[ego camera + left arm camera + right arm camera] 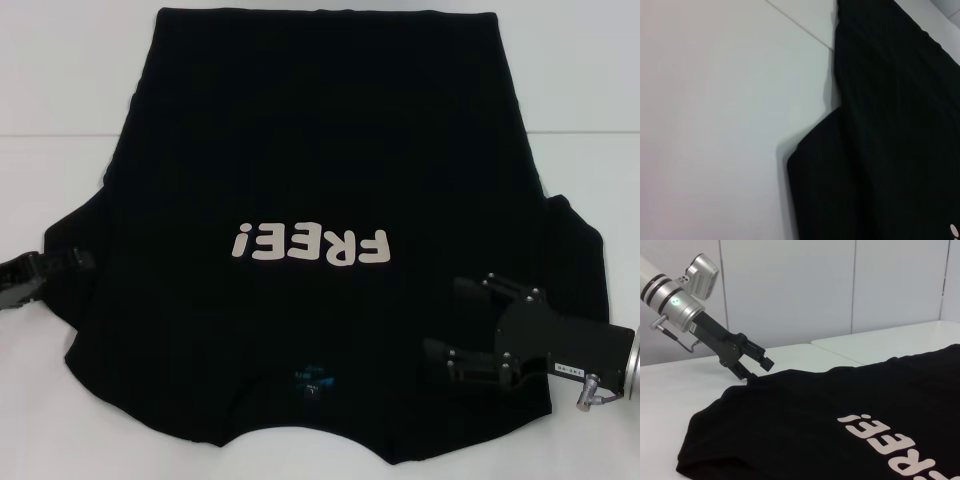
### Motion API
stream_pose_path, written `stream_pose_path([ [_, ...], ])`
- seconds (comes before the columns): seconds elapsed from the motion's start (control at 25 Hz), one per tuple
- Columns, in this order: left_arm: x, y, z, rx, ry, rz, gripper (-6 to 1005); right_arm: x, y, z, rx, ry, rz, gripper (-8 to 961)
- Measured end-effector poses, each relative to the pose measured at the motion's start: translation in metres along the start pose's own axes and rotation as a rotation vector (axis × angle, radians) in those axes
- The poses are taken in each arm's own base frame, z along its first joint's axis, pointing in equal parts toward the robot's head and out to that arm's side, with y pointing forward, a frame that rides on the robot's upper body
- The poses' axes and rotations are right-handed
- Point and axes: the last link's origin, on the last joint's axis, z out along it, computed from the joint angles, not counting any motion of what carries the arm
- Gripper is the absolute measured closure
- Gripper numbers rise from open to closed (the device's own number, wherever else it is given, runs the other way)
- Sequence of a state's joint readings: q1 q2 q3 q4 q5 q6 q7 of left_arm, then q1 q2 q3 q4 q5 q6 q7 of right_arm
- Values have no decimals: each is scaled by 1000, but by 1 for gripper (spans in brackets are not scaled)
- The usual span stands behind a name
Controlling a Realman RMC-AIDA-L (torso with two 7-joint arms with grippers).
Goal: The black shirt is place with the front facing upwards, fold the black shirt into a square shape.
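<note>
Lying flat and front-up on the white tabletop (590, 120), the black shirt (320, 150), neck end nearest the robot, hem end farthest, white "FREE!" lettering (310, 245) reading upside down in the head view and sitting between the two pincers. Reaching in from the robot's left, the left pincer (82, 260), fingers apart around the edge of the left sleeve (75, 235) in the right wrist view, one finger above the cloth and one at or under its edge; whether actually pinching the cloth, cannot tell. Hovering over or resting on the shirt's right shoulder area, the right pincer (462, 318), fingers (500, 285) spread well apart and pointing toward the lettering, nothing between them but the cloth beneath. Showing just beside the right pincer, toward the robot's left along the near edge, a small blue neck label (312, 378). Bulging out beyond the right pincer, the right sleeve (580, 260). Filling one side of the left wrist view, dark cloth with the sleeve corner jutting onto the bare tabletop.
</note>
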State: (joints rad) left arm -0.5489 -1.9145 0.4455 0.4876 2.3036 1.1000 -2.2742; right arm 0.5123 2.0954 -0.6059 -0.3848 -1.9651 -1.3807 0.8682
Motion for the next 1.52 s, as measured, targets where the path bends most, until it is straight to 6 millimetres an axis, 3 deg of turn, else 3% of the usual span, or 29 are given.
stream_pose_path([
  [1.04, 1, 7, 4, -18, -16, 23, 47, 0, -1, 0, 4, 1, -1, 9],
  [1.28, -1, 11, 9, -4, -42, 58, 146, -1, -1, 0, 3, -1, -1, 10],
  [1.52, 0, 9, 10, 16, -30, 62, 389, 0, 0, 0, 4, -1, 2, 10],
])
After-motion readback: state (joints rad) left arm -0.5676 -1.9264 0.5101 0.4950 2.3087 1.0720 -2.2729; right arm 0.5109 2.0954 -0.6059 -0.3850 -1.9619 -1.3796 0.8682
